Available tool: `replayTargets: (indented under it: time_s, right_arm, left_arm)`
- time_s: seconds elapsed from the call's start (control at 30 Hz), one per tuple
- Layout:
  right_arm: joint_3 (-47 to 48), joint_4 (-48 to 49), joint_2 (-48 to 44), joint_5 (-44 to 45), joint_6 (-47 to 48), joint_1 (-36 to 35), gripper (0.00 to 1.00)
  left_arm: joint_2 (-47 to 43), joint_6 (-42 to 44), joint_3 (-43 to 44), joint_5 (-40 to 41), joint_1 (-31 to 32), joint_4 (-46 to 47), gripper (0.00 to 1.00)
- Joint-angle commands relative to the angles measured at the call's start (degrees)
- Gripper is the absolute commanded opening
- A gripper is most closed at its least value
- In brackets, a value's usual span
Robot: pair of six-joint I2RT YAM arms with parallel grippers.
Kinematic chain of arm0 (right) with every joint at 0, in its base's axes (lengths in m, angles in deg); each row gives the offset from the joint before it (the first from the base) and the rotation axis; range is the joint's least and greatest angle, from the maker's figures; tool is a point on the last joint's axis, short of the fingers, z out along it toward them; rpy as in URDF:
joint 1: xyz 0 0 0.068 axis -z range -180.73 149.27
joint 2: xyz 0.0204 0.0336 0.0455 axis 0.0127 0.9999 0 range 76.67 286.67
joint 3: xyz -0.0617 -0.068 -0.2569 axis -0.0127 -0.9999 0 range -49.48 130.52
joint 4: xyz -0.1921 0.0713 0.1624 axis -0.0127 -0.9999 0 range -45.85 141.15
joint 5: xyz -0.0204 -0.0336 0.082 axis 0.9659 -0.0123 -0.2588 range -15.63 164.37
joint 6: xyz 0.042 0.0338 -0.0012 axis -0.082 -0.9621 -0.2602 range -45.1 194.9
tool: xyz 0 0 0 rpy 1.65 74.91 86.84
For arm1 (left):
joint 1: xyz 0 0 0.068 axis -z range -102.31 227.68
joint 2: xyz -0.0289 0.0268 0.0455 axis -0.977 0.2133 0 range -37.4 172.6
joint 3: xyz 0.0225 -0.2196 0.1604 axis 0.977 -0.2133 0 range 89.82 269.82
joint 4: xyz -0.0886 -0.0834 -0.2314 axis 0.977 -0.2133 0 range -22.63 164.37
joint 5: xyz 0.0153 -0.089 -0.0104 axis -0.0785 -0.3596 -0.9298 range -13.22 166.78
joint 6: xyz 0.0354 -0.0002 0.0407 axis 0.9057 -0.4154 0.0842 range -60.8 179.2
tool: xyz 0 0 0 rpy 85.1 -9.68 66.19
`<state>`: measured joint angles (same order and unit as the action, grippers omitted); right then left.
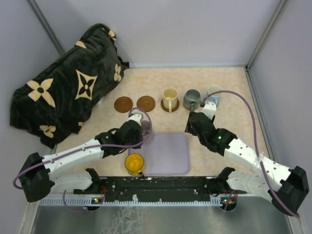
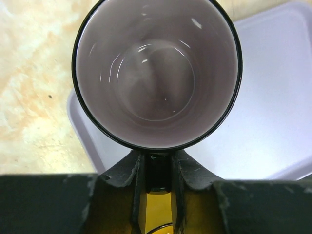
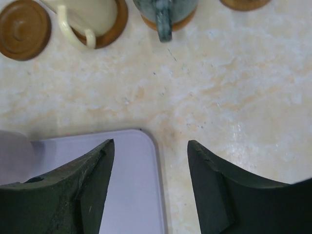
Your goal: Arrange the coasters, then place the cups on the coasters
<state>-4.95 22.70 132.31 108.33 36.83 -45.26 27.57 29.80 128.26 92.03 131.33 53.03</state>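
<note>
5 coasters lining 12 o'clock, 3 carrying cups, 2 waiting. Left end effector clamping purple cup; right end effector hanging apart. Yellow cup pending.

We see a beige marbled table. A lavender tray lies flat near its front edge. Beyond the tray: five brown coasters in a row. On the tray's near left corner: yellow cup. Far left of the tray: dark flower-patterned blanket.
</note>
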Motion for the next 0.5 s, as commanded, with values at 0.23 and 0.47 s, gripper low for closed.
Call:
replayTargets:
  time_s: [0.23,0.47]
  right_arm:
    - [-9.6,0.3,-6.2,-1.7,-6.6,-0.6,0.58]
    - [-10.1,0.3,-4.6,-2.1,-7.6,-0.6,0.55]
  left_arm:
    - [5.7,8.3,10.5,14.8,0.2,8.4,0.00]
    - [16.0,14.4,18.6,23.5,-1.7,11.9,0.00]
